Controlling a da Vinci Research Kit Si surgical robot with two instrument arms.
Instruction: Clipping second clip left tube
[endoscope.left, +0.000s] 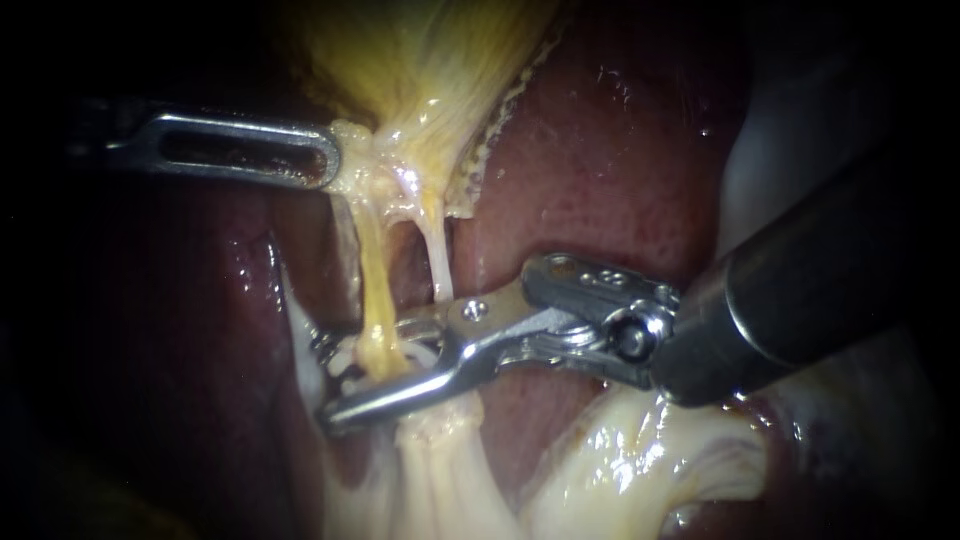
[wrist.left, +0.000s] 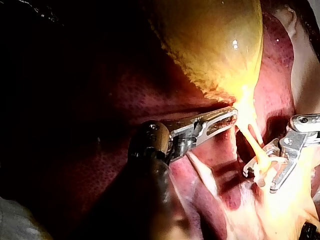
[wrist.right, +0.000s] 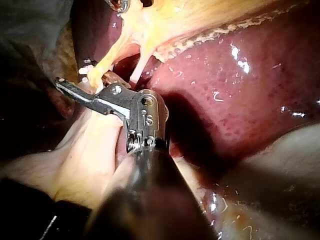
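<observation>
Endoscope view, clip step on the left tube.

- Left tube (endoscope.left: 368, 280): thin yellow strand running from the gallbladder (endoscope.left: 420, 60) neck at upper centre down to centre-left of the frame, drawn straight. The paler right tube (endoscope.left: 437, 260) runs just beside it, and the liver (endoscope.left: 600, 150) lies behind both.
- Left instrument (endoscope.left: 332, 160): enters from the upper left. Its slotted jaws lie together, with the tips buried in the yellow tissue at the gallbladder neck. I read them as clamped on that tissue, holding the tubes in tension.
- Right instrument (endoscope.left: 340, 380): enters from the right. Its jaws stand apart with a clear gap and the left tube crosses between them. Nothing is squeezed yet.
- A white plastic clip sits around the tube between the open jaws.

Handling (judgement):
- The tube looks soft, wet and slippery, with very little bulk.
- It should flatten readily under the jaws and could tear or slide out if dragged sideways.
- Stretched as it is, it offers a short straight run, and the bare yellow middle of that run is the place to close on.
- Keep the jaws square across the tube and clear of the right tube beside it.
- The tube should sit deep in the gap before closing, so the whole width is caught.
</observation>
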